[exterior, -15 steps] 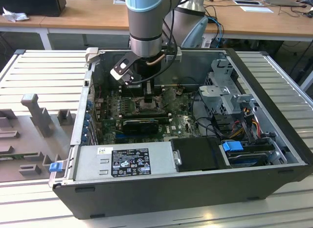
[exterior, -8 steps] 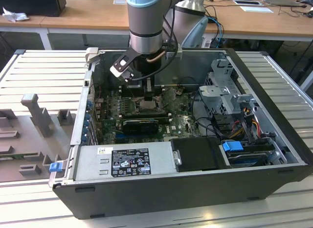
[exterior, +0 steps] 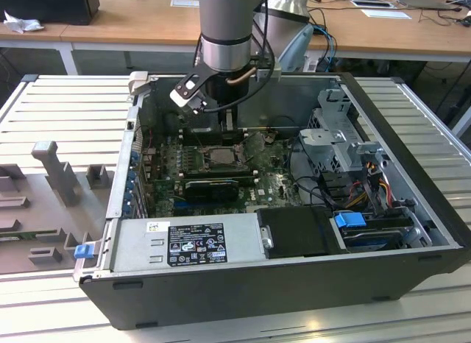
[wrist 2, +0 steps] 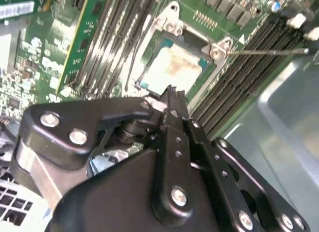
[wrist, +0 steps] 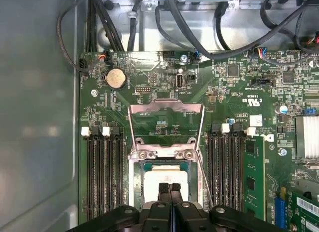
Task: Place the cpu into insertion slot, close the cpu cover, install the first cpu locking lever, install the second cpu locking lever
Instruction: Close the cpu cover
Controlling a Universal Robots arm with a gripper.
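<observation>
The cpu (wrist: 166,176) lies flat in the insertion slot (wrist: 137,187), its pale top with a beige stain also seen in the second wrist view (wrist 2: 172,67). The cpu cover (wrist: 166,106) is swung open, lying back on the green board beyond its hinge (wrist: 164,153). My gripper (wrist: 169,186) is shut with nothing between its fingers, its tips (wrist 2: 172,92) right over the near edge of the chip. Thin wire levers (wrist: 204,179) (wrist 2: 269,52) stand loose beside the socket. In the exterior view the gripper (exterior: 219,129) hangs inside the open computer case above the socket (exterior: 218,157).
Long black memory slots (wrist: 104,177) (wrist: 227,167) flank the socket on both sides. Black cables (wrist: 199,38) run along the case wall beyond the board. A power supply (exterior: 188,244) and a drive cage (exterior: 342,140) fill the case's other sides.
</observation>
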